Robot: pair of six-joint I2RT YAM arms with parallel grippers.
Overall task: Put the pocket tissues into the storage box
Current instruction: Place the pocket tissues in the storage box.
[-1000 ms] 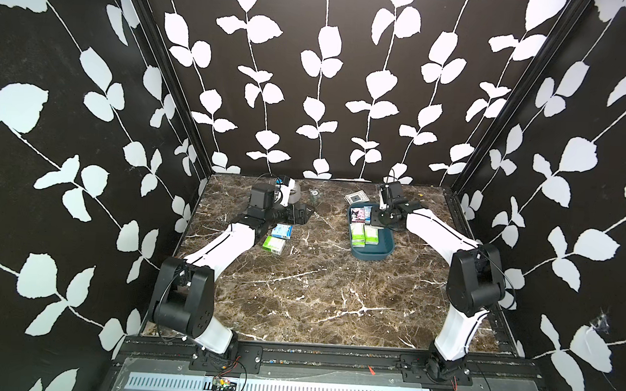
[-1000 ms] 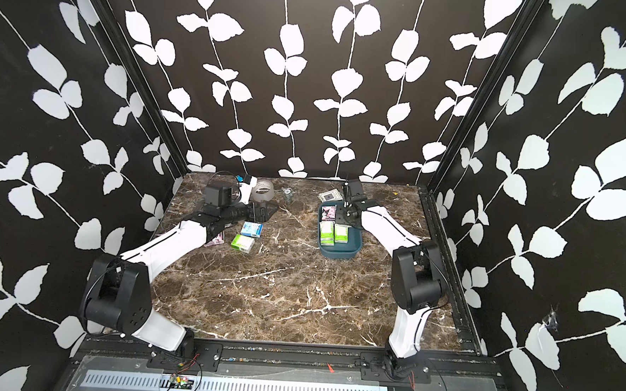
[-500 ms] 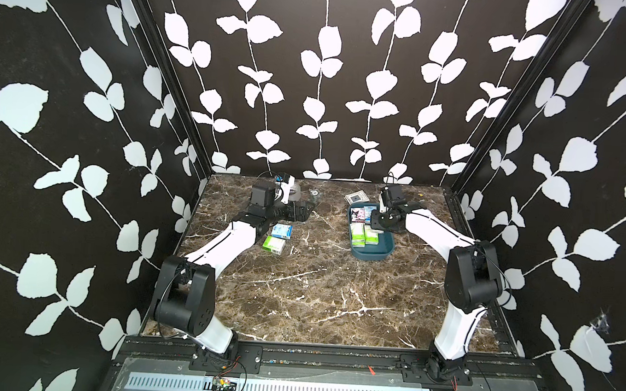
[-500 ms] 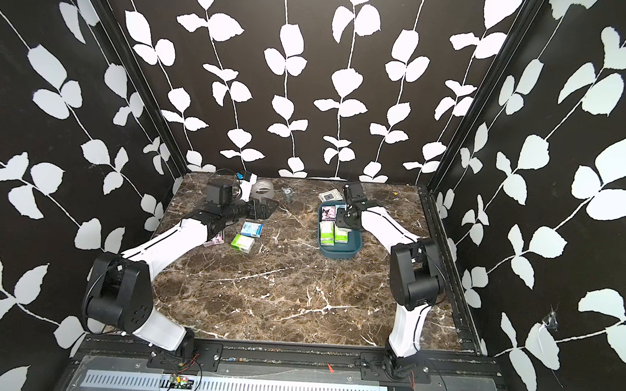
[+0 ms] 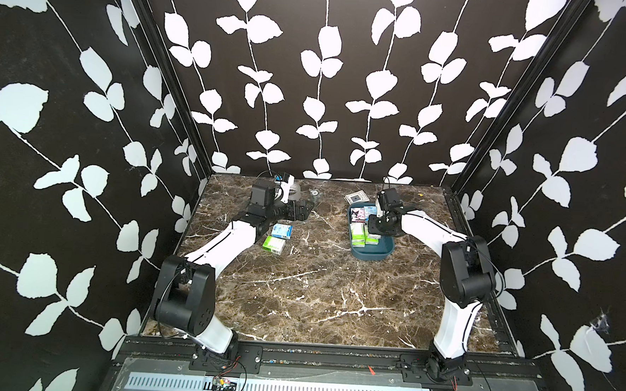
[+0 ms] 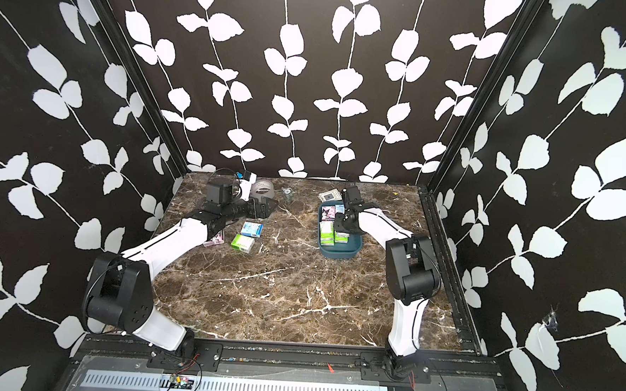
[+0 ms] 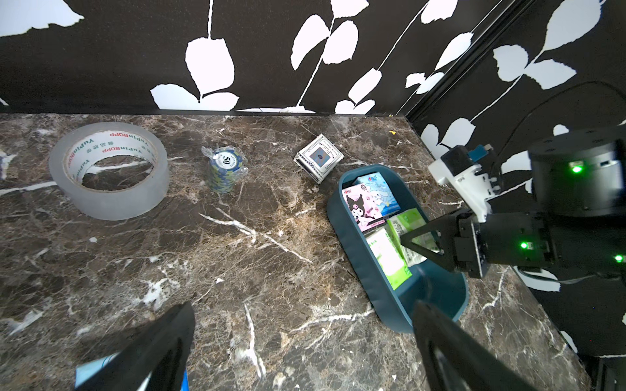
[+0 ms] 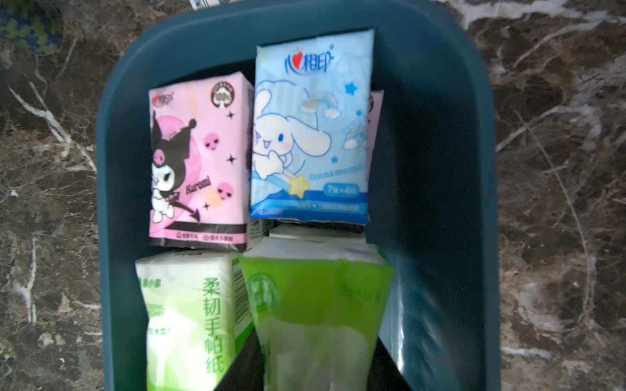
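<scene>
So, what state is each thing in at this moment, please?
storage box: partly filled.
held green pack: gripped, within the box.
blue table pack: lying outside.
green table pack: lying outside.
tape roll: lying flat.
left gripper: jaws open, empty.
right gripper: jaws shut on held green pack.

YuPinBOPP on tape roll [image 7: 108, 199], 50 on chips [image 7: 225, 169], Kuromi on pink pack [image 8: 200, 162], 心相印 on blue pack [image 8: 310, 128] (smaller print blurred)

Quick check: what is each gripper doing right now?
Left gripper: open, holding nothing.
Right gripper: closed on a green pocket tissue pack over the storage box.
</scene>
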